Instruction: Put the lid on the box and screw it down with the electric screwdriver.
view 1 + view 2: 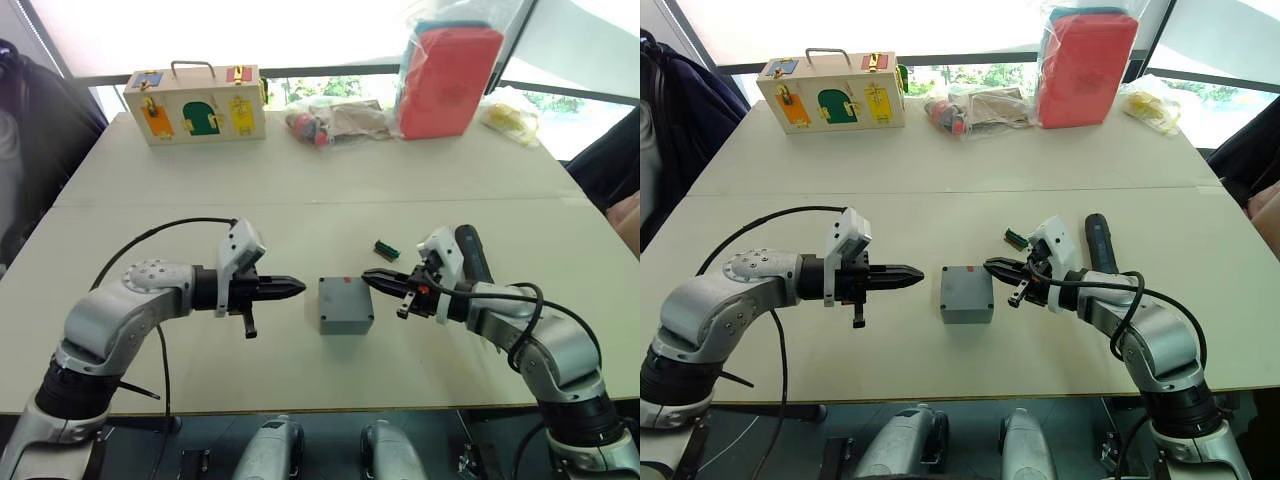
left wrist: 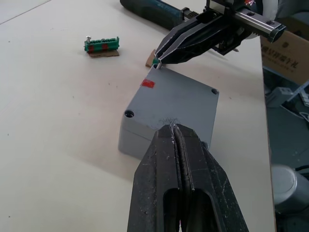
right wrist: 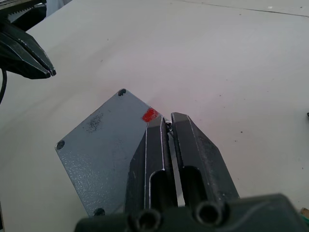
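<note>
From the head views I see the box (image 1: pixel 346 304) mid-table with the lid (image 2: pixel 176 104) seated on it, my left gripper (image 1: pixel 296 287) just left of it, my right gripper (image 1: pixel 372 277) at its right corner, and the screwdriver (image 1: pixel 1099 243) lying right of the box. The left wrist view shows my left fingers (image 2: pixel 166 164) pressed together at the box's near edge. The right wrist view shows my right fingers (image 3: pixel 186 140) nearly together at the corner by the red mark (image 3: pixel 149 115), pinching something tiny I cannot identify.

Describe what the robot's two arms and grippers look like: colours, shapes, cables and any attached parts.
Both arms are rounded silver-grey metal segments with black joints near the shoulders. Each ends in a black gripper of two tapering, pointed fingers: the left gripper and the right gripper. A white angular camera housing sits on each wrist. A thin black cable loops above the left arm; thicker black cables curl around the right forearm.
</note>
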You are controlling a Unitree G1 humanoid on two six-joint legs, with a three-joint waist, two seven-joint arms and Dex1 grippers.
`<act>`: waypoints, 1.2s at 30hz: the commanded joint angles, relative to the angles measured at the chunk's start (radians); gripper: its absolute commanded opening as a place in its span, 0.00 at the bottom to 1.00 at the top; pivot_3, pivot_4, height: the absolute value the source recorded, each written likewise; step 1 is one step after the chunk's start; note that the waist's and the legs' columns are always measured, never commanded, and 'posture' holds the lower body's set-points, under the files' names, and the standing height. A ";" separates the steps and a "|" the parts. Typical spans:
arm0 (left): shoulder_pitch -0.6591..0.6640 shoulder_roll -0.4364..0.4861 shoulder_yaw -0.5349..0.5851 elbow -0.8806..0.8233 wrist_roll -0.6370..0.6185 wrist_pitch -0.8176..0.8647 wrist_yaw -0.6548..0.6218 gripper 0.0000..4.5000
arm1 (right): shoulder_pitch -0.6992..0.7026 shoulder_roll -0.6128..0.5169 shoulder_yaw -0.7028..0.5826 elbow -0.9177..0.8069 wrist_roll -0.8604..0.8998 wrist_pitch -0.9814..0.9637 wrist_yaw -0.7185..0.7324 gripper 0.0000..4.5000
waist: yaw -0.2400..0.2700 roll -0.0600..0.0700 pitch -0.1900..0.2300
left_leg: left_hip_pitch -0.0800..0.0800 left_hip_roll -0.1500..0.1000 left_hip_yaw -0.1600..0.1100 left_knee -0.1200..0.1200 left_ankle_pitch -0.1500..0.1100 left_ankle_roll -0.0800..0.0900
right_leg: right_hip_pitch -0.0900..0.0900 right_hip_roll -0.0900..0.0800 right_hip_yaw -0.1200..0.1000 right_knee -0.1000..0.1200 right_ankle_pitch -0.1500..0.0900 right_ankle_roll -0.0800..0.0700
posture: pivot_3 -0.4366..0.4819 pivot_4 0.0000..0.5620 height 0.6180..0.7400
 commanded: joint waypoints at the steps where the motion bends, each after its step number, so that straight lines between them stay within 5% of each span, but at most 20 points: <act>1: -0.014 -0.003 0.008 -0.022 -0.007 -0.008 0.003 0.00 | -0.002 -0.013 0.007 -0.006 -0.023 -0.022 0.002 0.02 | 0.000 0.000 0.000 | 0.000 0.000 0.000 0.000 0.000 0.000 | 0.000 0.000 0.000 0.000 0.000 0.000 | 0.48 0.27 1.00; 3: -0.013 -0.005 0.007 -0.022 -0.004 -0.010 0.003 0.00 | -0.004 -0.015 0.009 0.001 -0.030 -0.025 0.004 0.02 | 0.000 0.000 0.000 | 0.000 0.000 0.000 0.000 0.000 0.000 | 0.000 0.000 0.000 0.000 0.000 0.000 | 0.48 0.27 1.00; 6: -0.015 -0.009 0.006 -0.020 -0.003 -0.012 0.005 0.00 | -0.008 -0.012 0.007 0.006 -0.036 -0.029 0.005 0.19 | 0.000 0.000 0.000 | 0.000 0.000 0.000 0.000 0.000 0.000 | 0.000 0.000 0.000 0.000 0.000 0.000 | 0.48 0.27 1.00; 11: -0.029 -0.025 0.004 -0.010 -0.006 -0.016 0.003 0.00 | -0.026 -0.024 -0.023 0.001 -0.026 -0.008 0.002 0.60 | 0.001 0.000 0.000 | 0.000 0.000 0.000 0.000 0.000 0.000 | 0.000 0.000 0.000 0.000 0.000 0.000 | 0.48 0.27 1.00; 14: -0.061 -0.044 0.012 0.006 -0.030 -0.015 -0.017 0.00 | -0.046 -0.055 -0.092 -0.035 0.024 0.054 -0.004 0.60 | 0.002 0.000 0.000 | 0.000 0.000 0.000 0.000 0.000 0.000 | 0.000 0.000 0.000 0.000 0.000 0.000 | 0.48 0.27 1.00; 18: -0.124 -0.049 -0.012 0.054 -0.025 -0.045 -0.094 0.00 | -0.178 -0.094 -0.272 -0.032 0.184 0.307 -0.088 0.60 | 0.000 0.000 0.000 | 0.000 0.000 0.000 0.000 0.000 0.000 | 0.000 0.000 0.000 0.000 0.000 0.000 | 0.48 0.27 1.00; 24: -0.163 0.007 -0.094 0.115 0.068 -0.191 -0.270 0.00 | -0.495 -0.212 -0.361 0.102 0.205 0.781 -0.231 0.98 | -0.002 0.001 0.000 | 0.000 0.000 0.000 0.000 0.000 0.000 | 0.000 -0.001 0.000 -0.001 0.000 0.000 | 0.48 0.27 1.00; 30: -0.194 0.016 -0.135 0.142 0.135 -0.297 -0.356 0.00 | -0.561 -0.523 -0.021 0.324 0.352 0.858 -0.207 1.00 | 0.003 0.001 0.001 | -0.002 -0.001 0.000 -0.001 -0.001 0.002 | 0.000 -0.005 0.000 -0.003 -0.002 -0.004 | 0.48 0.27 1.00; 36: -0.178 -0.009 -0.160 0.144 0.196 -0.346 -0.337 0.00 | -0.660 -0.542 0.206 0.531 0.314 0.858 -0.166 1.00 | -0.024 0.001 0.001 | -0.002 -0.001 0.002 0.000 -0.003 0.005 | 0.000 -0.005 0.001 -0.005 0.000 -0.001 | 0.48 0.27 1.00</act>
